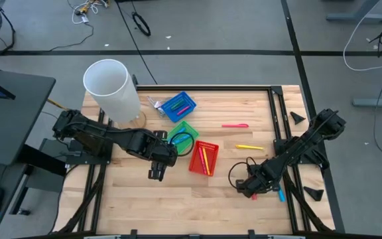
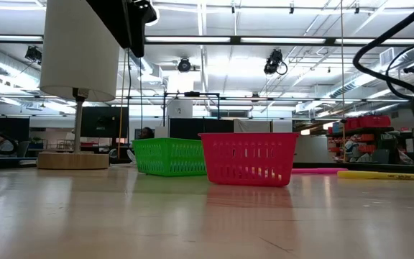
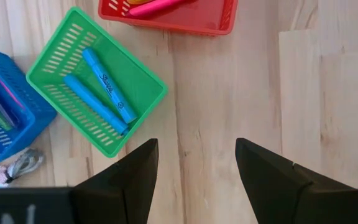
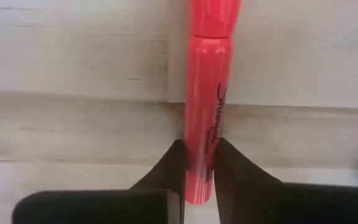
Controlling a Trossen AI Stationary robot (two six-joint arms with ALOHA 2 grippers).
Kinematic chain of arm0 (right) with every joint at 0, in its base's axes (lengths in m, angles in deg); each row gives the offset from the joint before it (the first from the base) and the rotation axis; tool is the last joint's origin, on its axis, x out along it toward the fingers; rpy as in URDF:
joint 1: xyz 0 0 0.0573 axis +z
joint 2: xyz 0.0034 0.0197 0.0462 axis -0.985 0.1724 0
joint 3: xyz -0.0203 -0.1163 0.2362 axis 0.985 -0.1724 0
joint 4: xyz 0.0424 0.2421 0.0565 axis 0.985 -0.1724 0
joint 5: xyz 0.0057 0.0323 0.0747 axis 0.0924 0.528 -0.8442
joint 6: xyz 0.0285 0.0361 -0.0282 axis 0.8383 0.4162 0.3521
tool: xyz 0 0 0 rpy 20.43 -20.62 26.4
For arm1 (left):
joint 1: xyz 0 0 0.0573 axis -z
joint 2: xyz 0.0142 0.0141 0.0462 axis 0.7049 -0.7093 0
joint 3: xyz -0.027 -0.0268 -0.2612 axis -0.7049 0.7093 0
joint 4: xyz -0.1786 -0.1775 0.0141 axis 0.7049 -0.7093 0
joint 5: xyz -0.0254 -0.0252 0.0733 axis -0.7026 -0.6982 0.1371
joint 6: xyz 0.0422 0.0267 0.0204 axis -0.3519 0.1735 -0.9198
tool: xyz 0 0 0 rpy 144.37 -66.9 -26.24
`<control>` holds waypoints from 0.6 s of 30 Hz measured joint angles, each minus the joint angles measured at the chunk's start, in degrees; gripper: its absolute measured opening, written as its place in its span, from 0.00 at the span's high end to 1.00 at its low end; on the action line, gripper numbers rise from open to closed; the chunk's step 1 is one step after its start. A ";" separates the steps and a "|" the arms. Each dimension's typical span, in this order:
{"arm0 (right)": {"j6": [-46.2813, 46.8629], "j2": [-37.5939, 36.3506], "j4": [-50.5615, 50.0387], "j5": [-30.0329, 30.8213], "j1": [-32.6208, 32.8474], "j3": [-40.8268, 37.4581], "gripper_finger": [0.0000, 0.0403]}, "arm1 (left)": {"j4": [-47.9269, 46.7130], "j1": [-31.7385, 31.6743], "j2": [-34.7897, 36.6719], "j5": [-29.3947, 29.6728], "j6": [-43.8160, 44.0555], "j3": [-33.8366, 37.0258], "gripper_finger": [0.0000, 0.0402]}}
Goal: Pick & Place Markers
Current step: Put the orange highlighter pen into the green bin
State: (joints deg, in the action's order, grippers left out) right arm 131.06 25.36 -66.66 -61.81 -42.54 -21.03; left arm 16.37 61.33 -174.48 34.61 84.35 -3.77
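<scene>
1. The right pincer (image 4: pixel 197 163) is clamped on a red marker (image 4: pixel 207 87) near the worktop's (image 1: pixel 178 199) right edge; the marker's long axis runs straight ahead out of the closed fingers, which pinch it near one end.
2. The red basket (image 1: pixel 203 158) lies to that arm's left, likely the drop point.
3. The left pincer (image 3: pixel 196 163) hangs open just beside the green basket (image 3: pixel 98 102), where two blue markers (image 3: pixel 101 93) lie.
4. Script on the marker appears to read "Sharpie."
</scene>
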 joint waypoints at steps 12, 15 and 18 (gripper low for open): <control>-8.44 -10.64 -10.34 4.67 0.00 1.99 0.89 | 0.03 0.00 0.00 -0.42 1.04 0.00 0.45; -13.12 -14.64 -15.43 8.77 -0.41 3.76 0.89 | 0.46 0.00 0.00 -0.42 2.57 0.00 0.45; -19.18 -18.11 -19.70 13.12 -1.16 6.23 0.89 | 1.16 0.00 0.00 -0.50 4.26 0.00 0.45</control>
State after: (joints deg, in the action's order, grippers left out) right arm 111.88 7.25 -86.36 -48.68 -43.70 -14.80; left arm 17.53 61.33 -174.48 34.11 88.61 -3.77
